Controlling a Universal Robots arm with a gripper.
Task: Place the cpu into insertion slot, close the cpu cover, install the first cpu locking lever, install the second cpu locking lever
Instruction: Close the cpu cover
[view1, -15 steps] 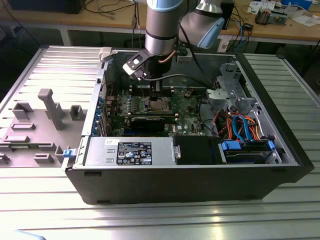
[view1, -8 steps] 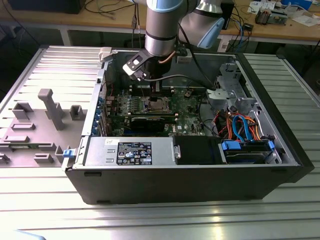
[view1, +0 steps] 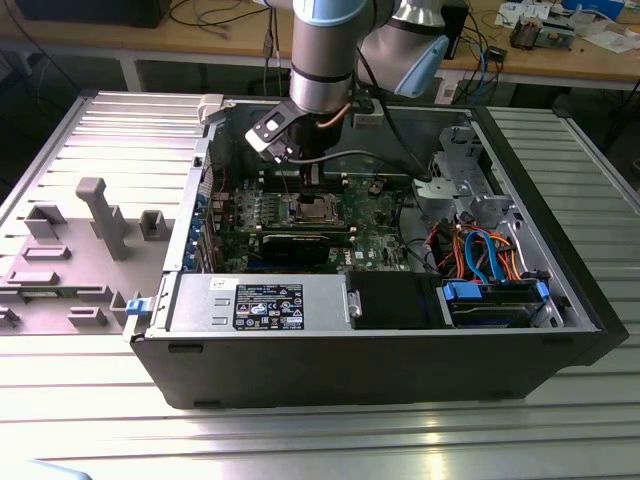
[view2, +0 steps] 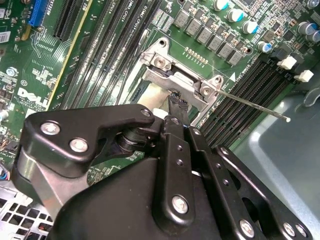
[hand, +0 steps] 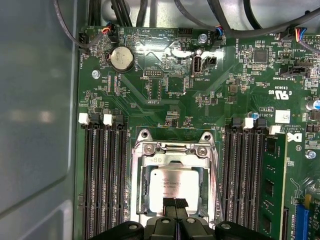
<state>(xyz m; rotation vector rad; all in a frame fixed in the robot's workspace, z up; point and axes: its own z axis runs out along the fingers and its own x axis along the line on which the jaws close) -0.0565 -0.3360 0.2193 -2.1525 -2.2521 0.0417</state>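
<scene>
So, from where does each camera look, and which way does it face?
Exterior view: off the arm, looking down into the open computer case; the arm shows.
First wrist view: on the arm, facing down on the cpu under the cpu cover; gripper fingertips show.
Second wrist view: on the arm, slanted across the gripper.
Both wrist views share the cover.

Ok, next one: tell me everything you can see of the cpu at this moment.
The cpu is a flat square chip with a printed silver-grey metal top, lying level in the insertion slot on the green board, framed by the silver cpu cover and flanked by long black memory slots. In the first wrist view the gripper has its narrow black fingertips together over the chip's near edge; actual contact cannot be judged. In the exterior view it sits below the arm, inside the open computer case.
</scene>
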